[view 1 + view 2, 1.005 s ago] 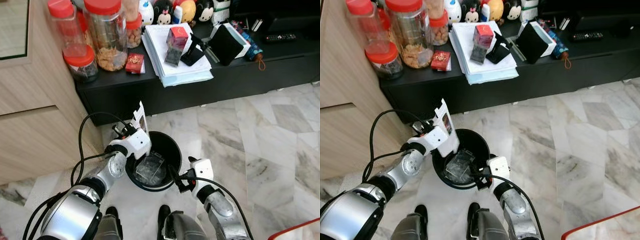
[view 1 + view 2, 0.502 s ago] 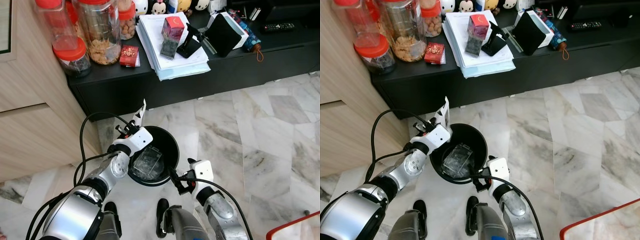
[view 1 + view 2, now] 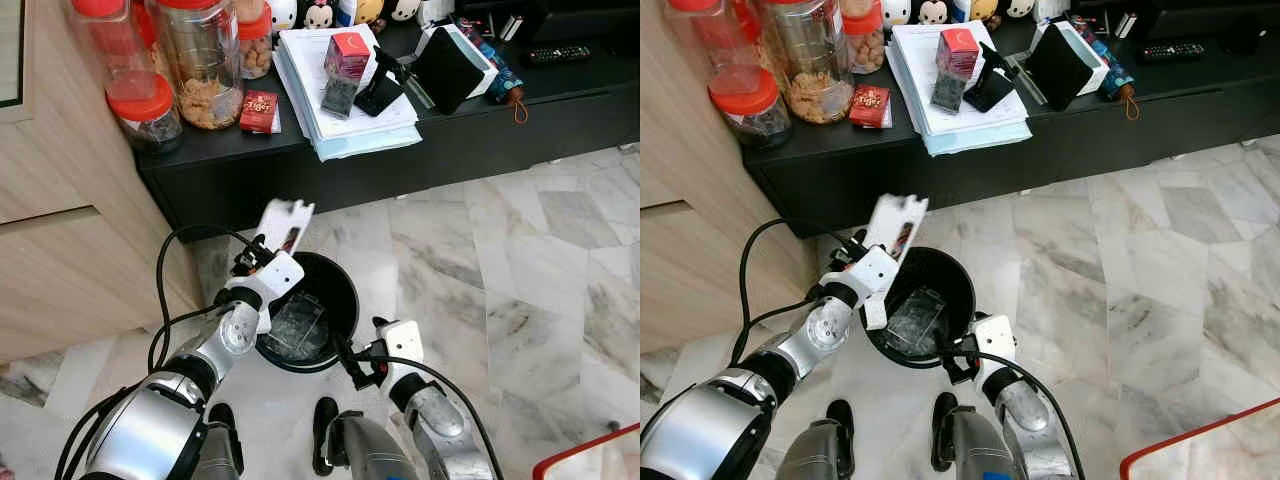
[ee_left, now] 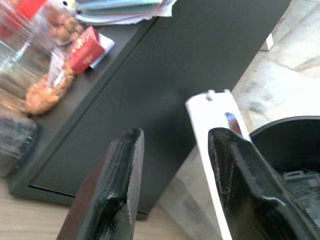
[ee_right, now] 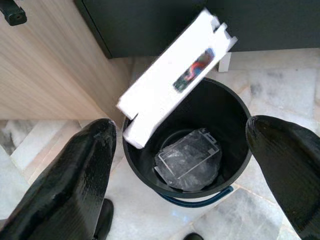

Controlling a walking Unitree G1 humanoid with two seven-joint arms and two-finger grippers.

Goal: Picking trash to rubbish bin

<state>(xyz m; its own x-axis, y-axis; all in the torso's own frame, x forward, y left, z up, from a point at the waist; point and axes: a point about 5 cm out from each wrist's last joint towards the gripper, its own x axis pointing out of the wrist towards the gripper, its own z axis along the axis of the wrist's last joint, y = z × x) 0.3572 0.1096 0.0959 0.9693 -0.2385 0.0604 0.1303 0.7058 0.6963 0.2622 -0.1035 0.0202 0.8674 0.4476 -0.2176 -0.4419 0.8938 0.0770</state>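
Trash is a flat white carton (image 5: 175, 80) with a small printed window, tilted above the far-left rim of the black bin (image 3: 340, 290). The left gripper (image 4: 172, 185) has its fingers spread, and the carton rests against the inner face of one finger rather than being squeezed between the two, so I judge it is loose. It hangs partly over the bin mouth and partly beyond the rim, toward the dark cabinet (image 3: 420, 170). The risk is that it tips outward off the rim and lands on the marble floor (image 3: 520, 280). A crumpled clear wrapper (image 5: 187, 159) already lies at the bottom of the bin. The right gripper (image 5: 182, 165) has its fingers wide apart, just short of the near rim, gripping nothing.
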